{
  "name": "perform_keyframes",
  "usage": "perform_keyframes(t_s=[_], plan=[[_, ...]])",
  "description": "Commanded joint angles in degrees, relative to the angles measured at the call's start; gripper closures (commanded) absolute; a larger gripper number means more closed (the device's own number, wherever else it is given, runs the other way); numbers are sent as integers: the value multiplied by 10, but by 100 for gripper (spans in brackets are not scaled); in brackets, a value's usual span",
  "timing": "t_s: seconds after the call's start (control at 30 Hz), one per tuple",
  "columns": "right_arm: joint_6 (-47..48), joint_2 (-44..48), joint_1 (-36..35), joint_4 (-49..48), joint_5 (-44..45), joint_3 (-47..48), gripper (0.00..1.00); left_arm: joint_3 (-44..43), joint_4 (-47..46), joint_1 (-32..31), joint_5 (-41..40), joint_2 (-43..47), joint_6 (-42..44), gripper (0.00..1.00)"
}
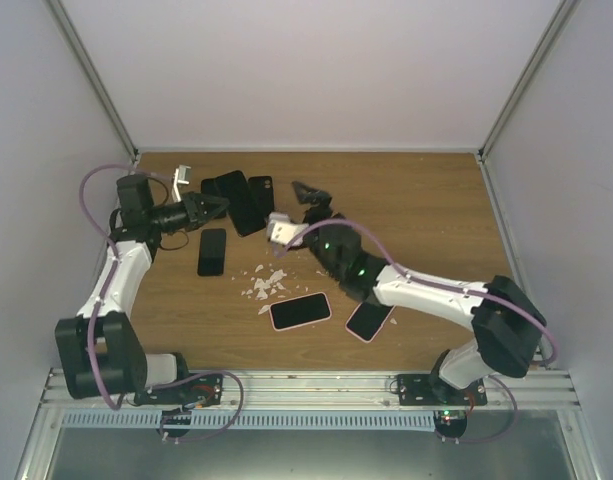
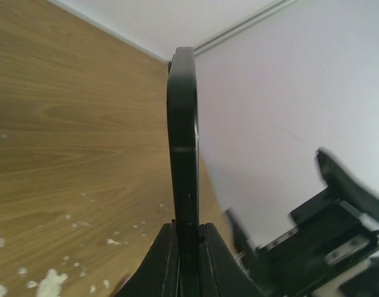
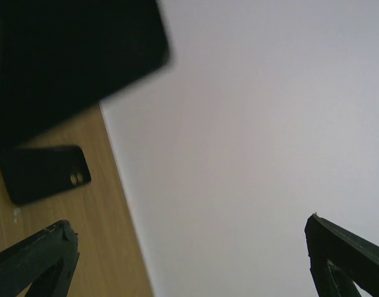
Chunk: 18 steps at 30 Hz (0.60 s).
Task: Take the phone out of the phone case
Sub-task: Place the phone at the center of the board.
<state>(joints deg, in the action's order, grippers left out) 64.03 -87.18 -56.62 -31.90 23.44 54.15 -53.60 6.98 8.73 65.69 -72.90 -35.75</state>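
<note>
**Left gripper clamped on a black phone near the far-left corner**

The left gripper (image 2: 188, 234) was closed tight on one end of a black phone (image 1: 233, 203). The left wrist camera saw the phone edge-on. It sat toward the far-left corner of the wooden worktop (image 1: 426, 200). Whether a case was on it could not be told.

The right gripper (image 3: 188, 221) was spread wide and held nothing, just beside the phone on the side toward the right edge.

An empty black case (image 3: 44, 172) with a camera hole lay flat on the worktop close by.

Another dark phone (image 1: 212, 251) lay flat nearer the left edge.

A pink-edged phone (image 1: 300, 310) and a smaller pink-edged phone (image 1: 369, 321) lay near the middle of the near edge. White scraps (image 1: 266, 283) were scattered just beyond them.
</note>
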Motion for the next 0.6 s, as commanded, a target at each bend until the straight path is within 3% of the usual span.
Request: perform_keyframes(t_s=[0.0, 0.23, 0.43, 0.57], plan=[[-188, 43, 66, 174, -12, 46, 0, -10, 5, -3, -6, -40, 107, 100], [-315, 84, 155, 345, -146, 64, 0, -20, 63, -27, 14, -112, 203, 100], [-355, 114, 215, 438, -308, 70, 0, -44, 142, -52, 2, -179, 306, 100], [-366, 123, 231, 469, -395, 66, 0, -38, 153, -57, -4, -217, 323, 100]])
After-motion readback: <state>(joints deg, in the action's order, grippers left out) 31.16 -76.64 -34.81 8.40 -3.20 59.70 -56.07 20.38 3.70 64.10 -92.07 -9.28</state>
